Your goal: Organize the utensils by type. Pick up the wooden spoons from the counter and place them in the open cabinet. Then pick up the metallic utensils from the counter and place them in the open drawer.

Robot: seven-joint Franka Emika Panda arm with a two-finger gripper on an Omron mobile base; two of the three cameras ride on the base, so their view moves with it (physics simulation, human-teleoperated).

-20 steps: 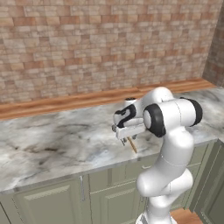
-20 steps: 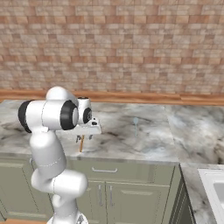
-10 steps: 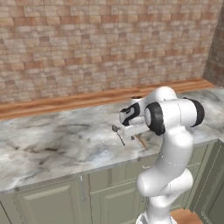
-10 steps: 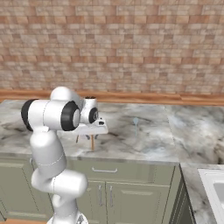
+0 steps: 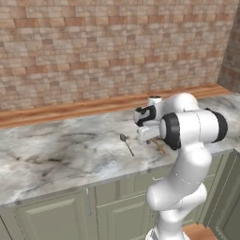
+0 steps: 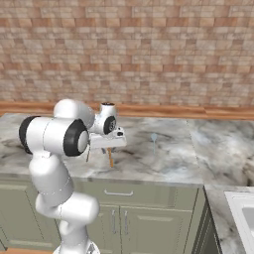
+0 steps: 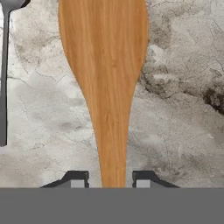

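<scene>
I have the counter (image 5: 70, 150) across both base views, a marble slab on sage-green base units (image 6: 163, 218), with a brick wall (image 5: 108, 47) behind. The arm reaches over the counter's front edge, towards its right end as the left base view shows it.

The gripper (image 7: 110, 178) points straight down at the slab. In the hand view its two fingertips (image 7: 75, 179) stand on either side of the handle of the wooden spoon (image 7: 107, 78), with a narrow gap visible on each side. I judge the jaws partly drawn in around the handle, but I cannot confirm that the pads bear on the wood. In the left base view the spoon's handle (image 5: 158, 145) shows below the hand, near the front edge. Whether it is off the slab, I cannot tell.

The metal spoon (image 5: 125, 142) lies on the counter just left of the gripper, bowl towards the wall, apart from the wooden one.

Risks, in my judgement: the hold sits about midway along the spoon, with much of the slim handle sticking out behind, so the spoon may pivot or slip when lifted. If the pads are not seated, the lift comes away empty. A swinging bowl could knock the metal spoon towards the edge.
</scene>
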